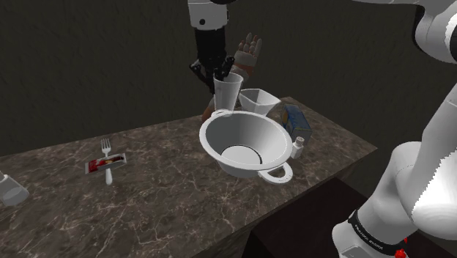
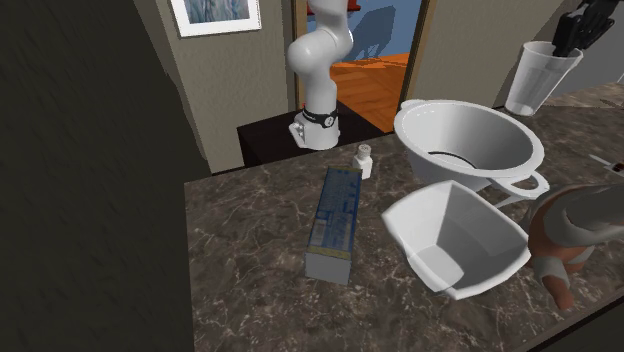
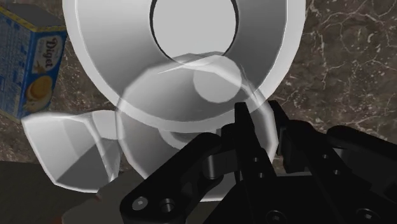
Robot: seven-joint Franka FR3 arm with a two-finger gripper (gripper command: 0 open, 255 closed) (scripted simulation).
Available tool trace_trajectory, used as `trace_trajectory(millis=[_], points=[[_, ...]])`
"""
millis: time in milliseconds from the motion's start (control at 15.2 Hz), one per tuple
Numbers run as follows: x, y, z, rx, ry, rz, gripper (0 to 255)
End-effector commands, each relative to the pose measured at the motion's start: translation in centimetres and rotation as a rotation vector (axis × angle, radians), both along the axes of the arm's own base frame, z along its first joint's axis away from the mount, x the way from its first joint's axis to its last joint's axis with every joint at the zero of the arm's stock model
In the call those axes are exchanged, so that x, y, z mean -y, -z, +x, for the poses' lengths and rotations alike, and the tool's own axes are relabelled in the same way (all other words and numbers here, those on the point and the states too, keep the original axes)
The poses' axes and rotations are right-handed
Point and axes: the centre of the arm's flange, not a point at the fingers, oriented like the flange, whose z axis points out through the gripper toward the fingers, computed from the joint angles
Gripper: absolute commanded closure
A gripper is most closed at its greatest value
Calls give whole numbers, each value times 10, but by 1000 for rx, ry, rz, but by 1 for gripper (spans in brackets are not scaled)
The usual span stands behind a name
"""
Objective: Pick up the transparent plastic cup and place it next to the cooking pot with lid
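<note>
The clear cup (image 1: 227, 92) stands upright in the grip of my black gripper (image 1: 222, 72), which is shut on its rim from above. It hangs beside the rim of the big white two-handled pot (image 1: 258, 132), on the side away from the table's front edge. No lid shows on the pot. In the second exterior view the cup (image 2: 543, 78) is at the upper right, past the pot (image 2: 470, 130), under the gripper (image 2: 574, 32). Looking along the gripper (image 3: 259, 118), the cup's rim (image 3: 137, 95) is clasped between the fingers, over the pot's edge (image 3: 102, 38).
A white square tub (image 1: 258, 100), a blue box (image 1: 297, 117) and a small white shaker (image 1: 299, 148) crowd the pot's right side. A model hand (image 1: 247, 55) stands behind the cup. A red packet on a fork and a jar (image 1: 10, 190) lie far left.
</note>
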Motion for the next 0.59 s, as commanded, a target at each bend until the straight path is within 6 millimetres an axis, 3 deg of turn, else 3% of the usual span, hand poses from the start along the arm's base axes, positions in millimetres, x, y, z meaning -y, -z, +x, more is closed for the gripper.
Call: trace_trajectory(millis=[0, 528], points=[[-27, 0, -5, 0, 1, 0, 255], [-132, 0, -22, 0, 1, 0, 255]])
